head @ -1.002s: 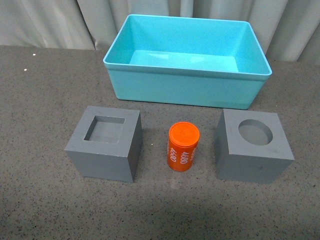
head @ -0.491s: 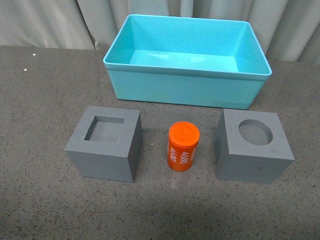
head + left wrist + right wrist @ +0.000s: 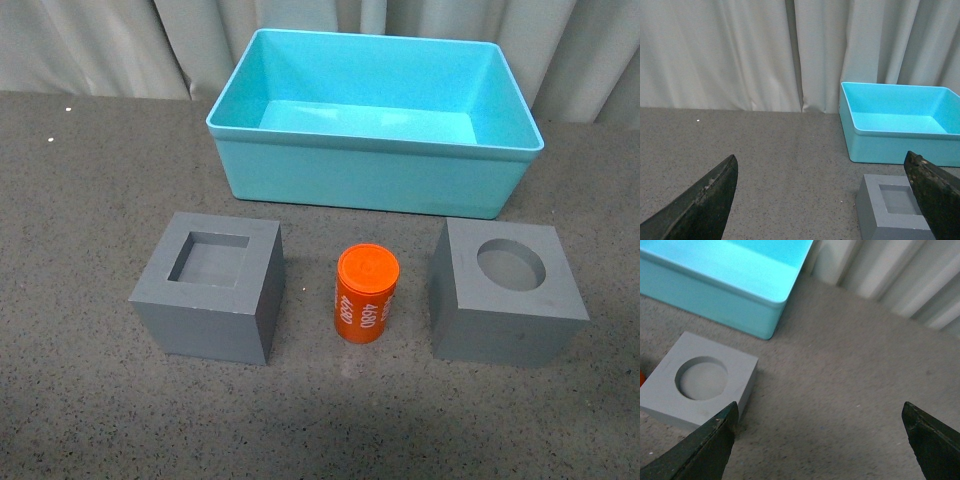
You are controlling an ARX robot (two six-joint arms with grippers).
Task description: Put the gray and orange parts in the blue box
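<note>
Gray matte square-recess cube (image 3: pixel 208 287), round-recess cube (image 3: pixel 507 292), orange cylinder (image 3: pixel 366 293) white-digited; left pincer (image 3: pixel 820 156), right pincer (image 3: pixel 820 405) wide, empty.

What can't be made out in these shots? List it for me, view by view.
- Front view: the blue box's near floor strip hides behind its own front wall.
- Left wrist view: the square-recess cube is cut by the picture's edge and the left gripper's finger.
- Right wrist view: the orange cylinder is only a sliver at the edge; the right gripper's finger covers the round-recess cube's corner.
</note>
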